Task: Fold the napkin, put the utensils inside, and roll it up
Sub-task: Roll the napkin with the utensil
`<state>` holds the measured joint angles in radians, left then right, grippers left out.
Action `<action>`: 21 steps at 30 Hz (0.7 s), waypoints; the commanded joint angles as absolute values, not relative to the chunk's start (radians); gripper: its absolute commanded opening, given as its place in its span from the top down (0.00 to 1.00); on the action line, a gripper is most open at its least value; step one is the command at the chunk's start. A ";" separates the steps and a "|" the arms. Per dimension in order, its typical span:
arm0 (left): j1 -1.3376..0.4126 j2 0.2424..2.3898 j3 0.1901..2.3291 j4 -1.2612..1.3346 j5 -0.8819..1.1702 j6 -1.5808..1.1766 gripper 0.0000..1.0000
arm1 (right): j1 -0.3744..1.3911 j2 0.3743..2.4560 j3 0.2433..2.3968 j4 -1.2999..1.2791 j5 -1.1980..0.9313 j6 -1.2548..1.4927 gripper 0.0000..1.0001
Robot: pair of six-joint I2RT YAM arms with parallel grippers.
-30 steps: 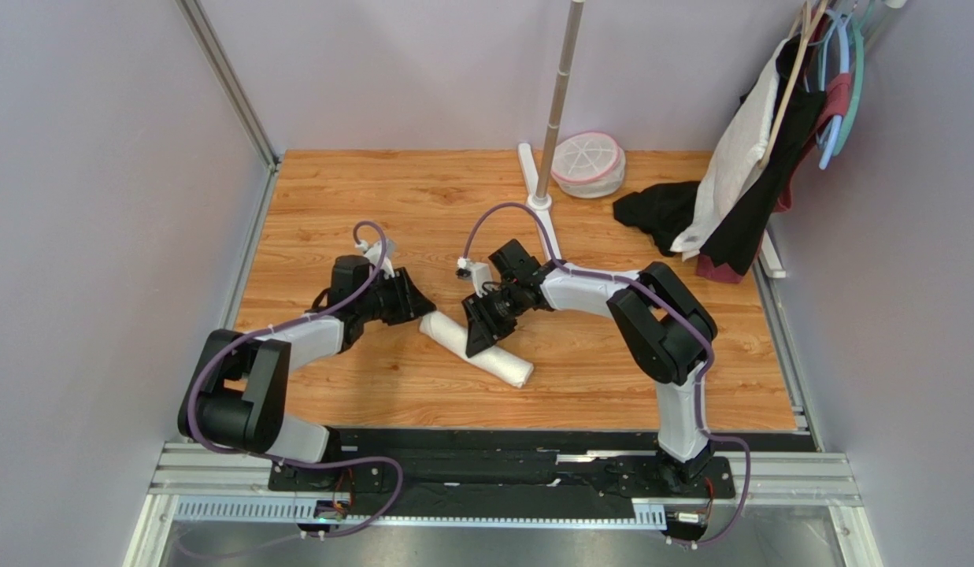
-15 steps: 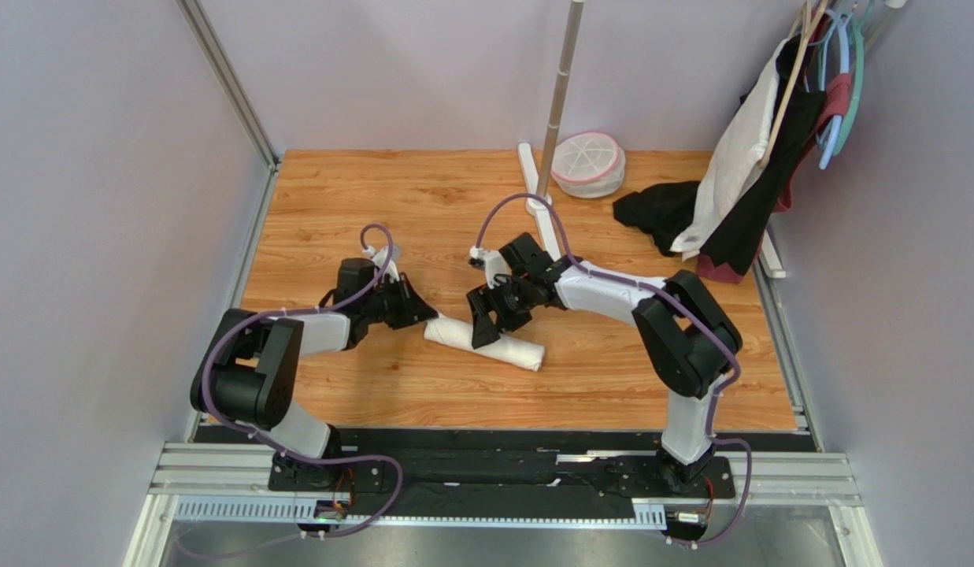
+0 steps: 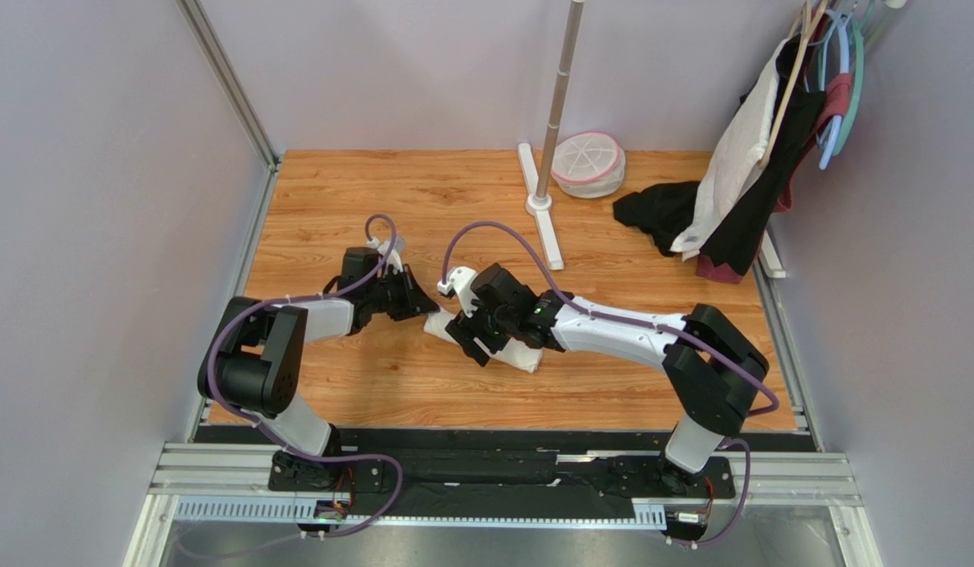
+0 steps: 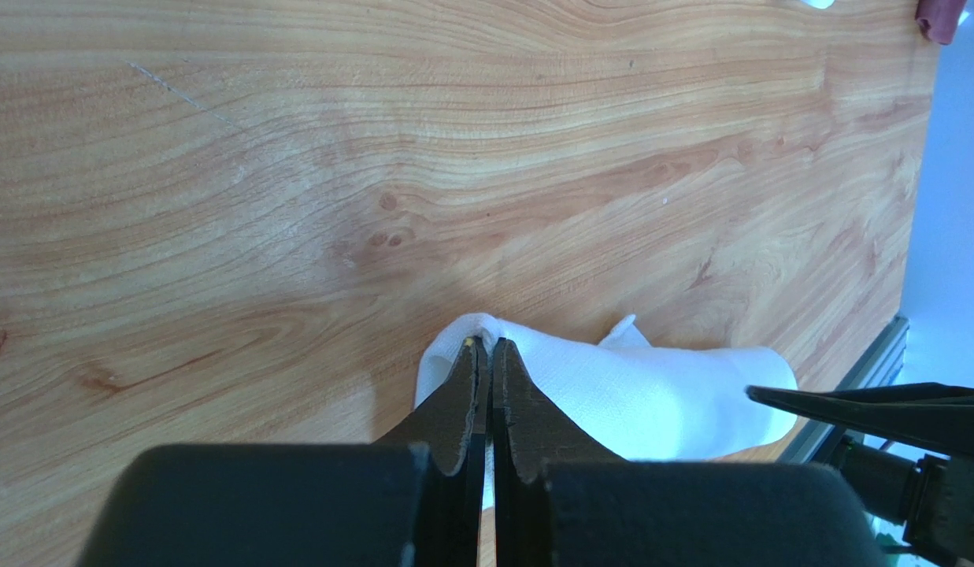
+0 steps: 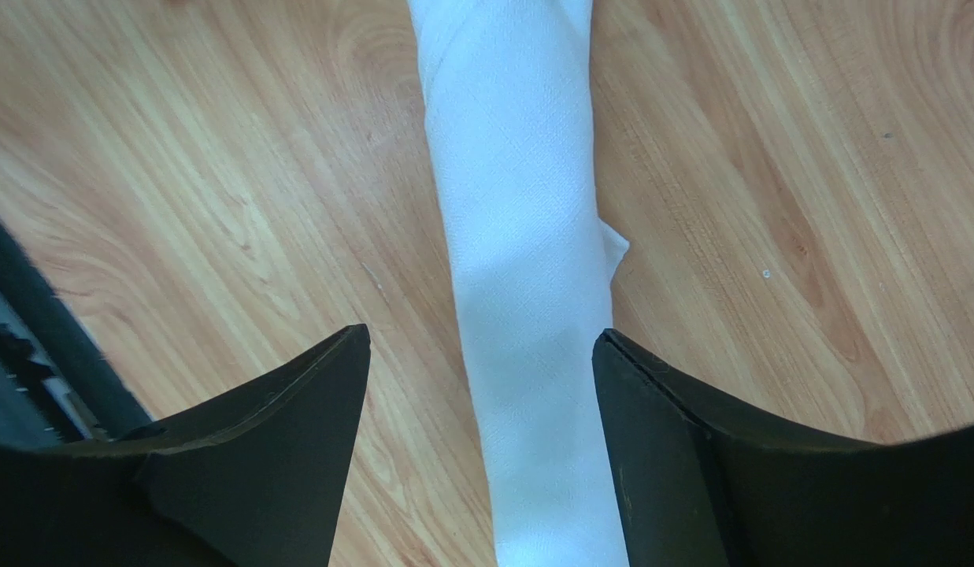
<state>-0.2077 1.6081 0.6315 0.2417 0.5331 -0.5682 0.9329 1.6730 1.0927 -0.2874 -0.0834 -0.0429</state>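
The napkin (image 3: 525, 354) lies rolled into a white tube on the wooden table, its middle covered by my right gripper (image 3: 480, 337). In the right wrist view the roll (image 5: 521, 236) runs lengthwise between the wide-open fingers (image 5: 279, 449), and my right gripper (image 5: 480, 334) straddles it without touching. My left gripper (image 3: 430, 310) sits at the roll's left end. Its tips (image 4: 489, 345) are shut, pinching a raised peak of the napkin (image 4: 645, 396). The utensils are hidden.
A white pole stand (image 3: 539, 201), a round white basket (image 3: 588, 163) and a black cloth (image 3: 657, 213) sit at the back. Clothes on hangers (image 3: 764, 142) hang at the back right. Grey walls close both sides; a metal rail (image 3: 503, 473) runs along the near edge.
My left gripper has closed onto the roll's left end. My right gripper has opened wide and risen a little over the roll, which still lies slanted.
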 commanded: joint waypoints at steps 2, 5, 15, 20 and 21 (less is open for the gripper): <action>-0.204 1.626 0.675 0.216 0.537 -0.535 1.00 | 0.980 1.744 1.103 -0.245 0.086 -0.150 0.27; -0.204 1.638 0.693 0.203 0.538 -0.532 1.00 | 1.003 1.759 1.092 -0.229 0.116 -0.166 0.28; -0.204 1.615 0.719 0.204 0.557 -0.537 0.61 | 0.993 1.890 1.158 -0.307 0.115 -0.144 0.47; -0.202 1.533 0.735 0.152 0.479 -0.534 0.38 | 0.928 1.899 1.175 -0.343 0.017 -0.071 0.55; -0.202 1.519 0.736 0.132 0.465 -0.532 0.38 | 0.899 1.902 1.178 -0.348 -0.047 -0.057 0.58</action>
<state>-0.2077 1.6123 0.6941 0.1711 0.5232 -0.5491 0.9688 1.8706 1.1549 -0.2863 0.0772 -0.1207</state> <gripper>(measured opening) 0.604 0.460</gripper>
